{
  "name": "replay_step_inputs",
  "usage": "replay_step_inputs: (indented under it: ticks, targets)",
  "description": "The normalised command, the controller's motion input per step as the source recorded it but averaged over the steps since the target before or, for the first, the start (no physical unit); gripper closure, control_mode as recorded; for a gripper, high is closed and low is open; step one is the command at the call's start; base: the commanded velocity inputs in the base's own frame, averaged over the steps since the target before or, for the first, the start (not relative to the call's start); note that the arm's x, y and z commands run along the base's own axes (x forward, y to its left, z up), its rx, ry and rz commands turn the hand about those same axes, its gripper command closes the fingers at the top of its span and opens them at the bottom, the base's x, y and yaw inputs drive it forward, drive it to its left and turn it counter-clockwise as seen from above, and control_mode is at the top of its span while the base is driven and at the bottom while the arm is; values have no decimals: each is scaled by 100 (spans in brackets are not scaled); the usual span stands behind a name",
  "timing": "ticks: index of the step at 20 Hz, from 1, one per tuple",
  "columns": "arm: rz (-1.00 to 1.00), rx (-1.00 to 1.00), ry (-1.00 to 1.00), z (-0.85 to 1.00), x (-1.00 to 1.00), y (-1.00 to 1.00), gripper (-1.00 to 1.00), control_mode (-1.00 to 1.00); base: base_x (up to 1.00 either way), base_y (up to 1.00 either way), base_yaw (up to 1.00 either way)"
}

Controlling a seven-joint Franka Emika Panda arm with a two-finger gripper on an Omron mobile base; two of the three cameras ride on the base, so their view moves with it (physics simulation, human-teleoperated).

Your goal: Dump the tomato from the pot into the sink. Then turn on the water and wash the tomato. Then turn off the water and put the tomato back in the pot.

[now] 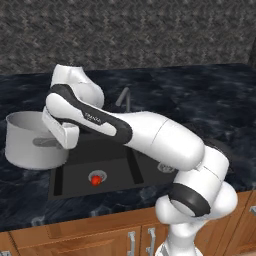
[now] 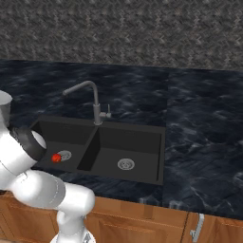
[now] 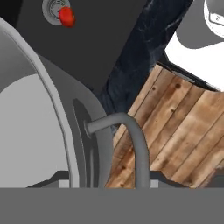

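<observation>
The tomato (image 1: 94, 181) (image 2: 56, 158) (image 3: 66, 16) lies on the drain of the left basin of the black sink (image 1: 117, 167) (image 2: 137, 142). The silver pot (image 1: 32, 142) (image 2: 4, 107) is upright over the counter just left of the sink. Its pale inside (image 3: 26, 131) has nothing in it where I can see it. My gripper (image 1: 55, 142) (image 3: 107, 177) is at the pot's right rim, shut on the rim by the loop handle (image 3: 133, 140). The fingertips are mostly hidden by the pot wall.
A curved grey faucet (image 2: 95, 102) (image 1: 125, 100) stands behind the sink's centre divider. The right basin has a bare silver drain (image 2: 126, 164). Dark marble counter (image 2: 199, 123) surrounds the sink, with wooden cabinet doors (image 1: 100, 240) below the front edge. My arm spans the sink.
</observation>
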Motion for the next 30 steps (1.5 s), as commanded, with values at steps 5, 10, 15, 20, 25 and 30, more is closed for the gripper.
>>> replay_step_inputs:
  ticks: [5,10,15,20,25,30]
  targets:
    - [24,-6,-30,-63,-33,0,100,-100,0,0,0]
    - [17,0,-17,-53,0,0,100,-100,0,0,0]
    - [17,0,-3,-58,5,0,100,-100,0,0,0]
    - [17,0,0,-45,1,0,100,-100,0,0,0]
    - [14,0,-4,-24,0,1,100,-100,0,0,0]
    - [10,0,-7,-20,11,16,100,-100,0,0,0]
